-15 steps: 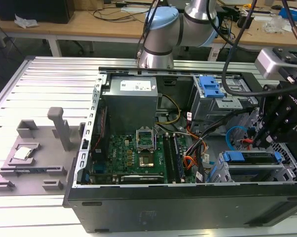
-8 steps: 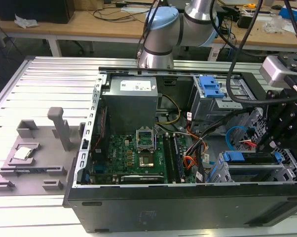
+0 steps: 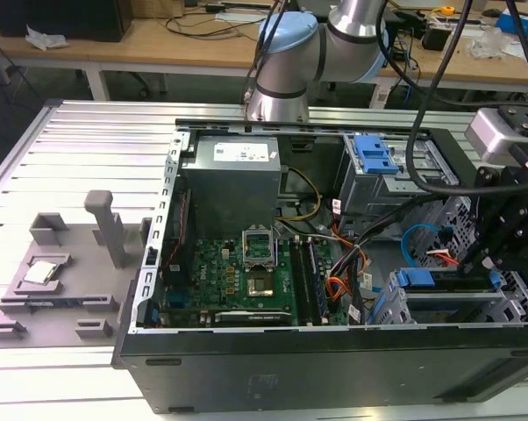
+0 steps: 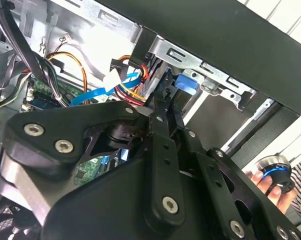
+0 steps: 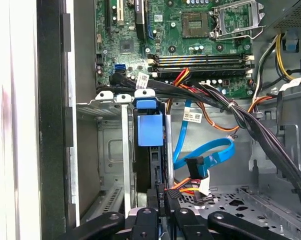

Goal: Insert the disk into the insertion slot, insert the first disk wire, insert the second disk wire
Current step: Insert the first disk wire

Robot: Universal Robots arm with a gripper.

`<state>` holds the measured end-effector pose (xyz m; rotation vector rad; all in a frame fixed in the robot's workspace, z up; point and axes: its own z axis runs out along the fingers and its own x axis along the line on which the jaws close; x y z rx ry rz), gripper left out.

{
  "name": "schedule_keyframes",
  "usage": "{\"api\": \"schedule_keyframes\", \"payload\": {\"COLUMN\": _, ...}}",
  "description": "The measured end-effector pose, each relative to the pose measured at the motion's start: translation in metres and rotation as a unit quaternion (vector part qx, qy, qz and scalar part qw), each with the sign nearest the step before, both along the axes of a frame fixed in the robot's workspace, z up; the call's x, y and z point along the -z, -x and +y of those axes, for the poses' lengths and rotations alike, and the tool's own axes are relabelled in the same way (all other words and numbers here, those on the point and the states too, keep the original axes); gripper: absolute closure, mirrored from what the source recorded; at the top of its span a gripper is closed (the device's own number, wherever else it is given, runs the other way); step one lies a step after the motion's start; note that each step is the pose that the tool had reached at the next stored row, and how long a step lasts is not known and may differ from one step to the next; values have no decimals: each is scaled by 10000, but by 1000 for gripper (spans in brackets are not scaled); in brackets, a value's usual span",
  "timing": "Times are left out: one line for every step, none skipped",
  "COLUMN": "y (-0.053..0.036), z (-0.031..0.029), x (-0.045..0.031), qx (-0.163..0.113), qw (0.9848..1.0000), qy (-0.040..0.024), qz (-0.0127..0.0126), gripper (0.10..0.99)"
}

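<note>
Inside the open computer case (image 3: pixel 273 368), the disk (image 5: pixel 149 127) is sitting in the insertion slot (image 5: pixel 110 150), its blue caddy showing at the slot's mouth. The gripper (image 5: pixel 163 197) is working just off that mouth, fingers pressed close, apparently pinching a black wire connector (image 5: pixel 174 192). The first-wire step is seemingly under way, and it is calling for a square, straight push.

Robotics lab, slotted aluminium table (image 3: pixel 89 140), opened computer case (image 3: pixel 334 373), cluttered wooden workbenches (image 3: pixel 150 39) behind
</note>
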<state>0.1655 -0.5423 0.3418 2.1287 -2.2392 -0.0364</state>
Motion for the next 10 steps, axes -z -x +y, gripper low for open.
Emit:
{"api": "schedule_keyframes", "payload": {"y": -1, "z": 1, "x": 0, "qx": 0, "qw": 10000, "qy": -19, "qz": 0, "gripper": 902}}
{"api": "schedule_keyframes", "payload": {"y": -1, "z": 1, "x": 1, "qx": -1, "qw": 10000, "qy": -25, "qz": 0, "gripper": 902}}
{"api": "schedule_keyframes", "payload": {"y": -1, "z": -1, "x": 1, "qx": -1, "qw": 10000, "qy": -29, "qz": 0, "gripper": 902}}
{"api": "schedule_keyframes", "payload": {"y": -1, "z": -5, "x": 3, "qx": -1, "qw": 10000, "qy": -30, "qz": 0, "gripper": 902}}
{"api": "schedule_keyframes", "payload": {"y": -2, "z": -9, "x": 9, "qx": -1, "qw": 10000, "qy": -30, "qz": 0, "gripper": 902}}
{"api": "schedule_keyframes", "payload": {"y": -2, "z": -13, "x": 16, "qx": 0, "qw": 10000, "qy": -30, "qz": 1, "gripper": 902}}
{"api": "schedule_keyframes", "payload": {"y": -5, "z": -17, "x": 23, "qx": 0, "qw": 10000, "qy": -32, "qz": 2, "gripper": 902}}
{"api": "schedule_keyframes", "payload": {"y": -18, "z": -26, "x": 28, "qx": 0, "qw": 10000, "qy": -32, "qz": 5, "gripper": 902}}
{"api": "schedule_keyframes", "payload": {"y": -25, "z": -31, "x": 31, "qx": 0, "qw": 10000, "qy": -32, "qz": 7, "gripper": 902}}
{"api": "schedule_keyframes", "payload": {"y": -29, "z": -34, "x": 32, "qx": 0, "qw": 10000, "qy": -32, "qz": 7, "gripper": 902}}
